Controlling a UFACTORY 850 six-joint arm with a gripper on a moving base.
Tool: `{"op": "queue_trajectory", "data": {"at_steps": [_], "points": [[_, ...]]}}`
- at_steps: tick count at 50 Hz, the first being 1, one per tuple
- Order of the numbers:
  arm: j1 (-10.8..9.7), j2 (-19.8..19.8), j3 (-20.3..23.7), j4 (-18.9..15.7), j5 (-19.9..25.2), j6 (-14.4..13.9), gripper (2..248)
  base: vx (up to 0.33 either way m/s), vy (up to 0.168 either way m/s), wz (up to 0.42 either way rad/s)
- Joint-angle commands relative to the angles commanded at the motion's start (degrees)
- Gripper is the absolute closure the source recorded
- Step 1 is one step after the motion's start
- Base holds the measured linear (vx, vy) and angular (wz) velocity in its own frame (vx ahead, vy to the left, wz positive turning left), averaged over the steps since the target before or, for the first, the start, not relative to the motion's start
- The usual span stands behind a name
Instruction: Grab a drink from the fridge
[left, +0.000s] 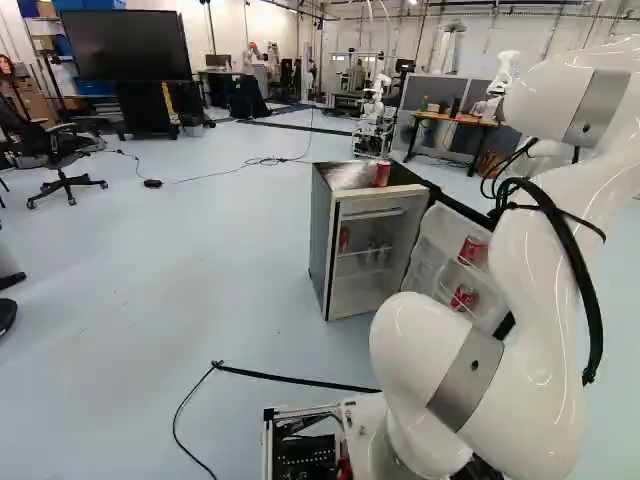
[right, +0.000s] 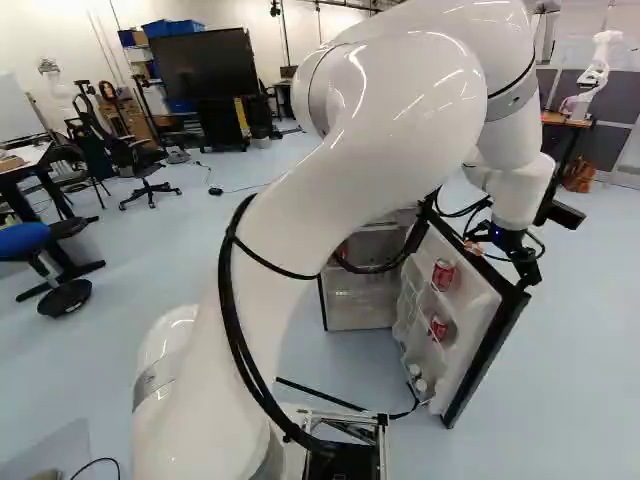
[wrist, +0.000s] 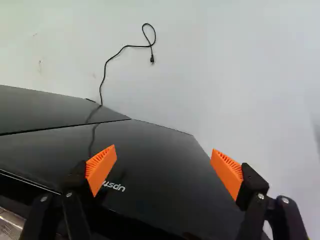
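The small fridge (left: 347, 250) stands with its door (right: 480, 345) swung open. Two red cans, an upper one (right: 443, 274) and a lower one (right: 438, 327), sit in the door's shelves. Another red can (left: 382, 173) stands on top of the fridge, and a reddish can (left: 344, 238) shows inside. My gripper (right: 505, 248) is by the door's upper edge, on its outer side. In the wrist view the gripper (wrist: 164, 170) is open with nothing held, its orange pads wide apart above the glossy black fridge surface (wrist: 160, 155). The cans are out of that view.
A black cable (wrist: 125, 46) lies on the floor past the fridge. Another robot (right: 597, 75) stands by a desk at the back right. Office chairs (left: 60, 150) and a large screen (left: 125, 45) are at the back left. A dark strap (left: 290, 378) lies near the base.
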Motion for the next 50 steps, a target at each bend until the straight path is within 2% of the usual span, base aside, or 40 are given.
{"op": "queue_trajectory", "data": {"at_steps": [50], "points": [[-0.03, 11.89, 17.49, -3.94, 2.45, 0.00, 3, 0.000, 0.000, 0.000]]}}
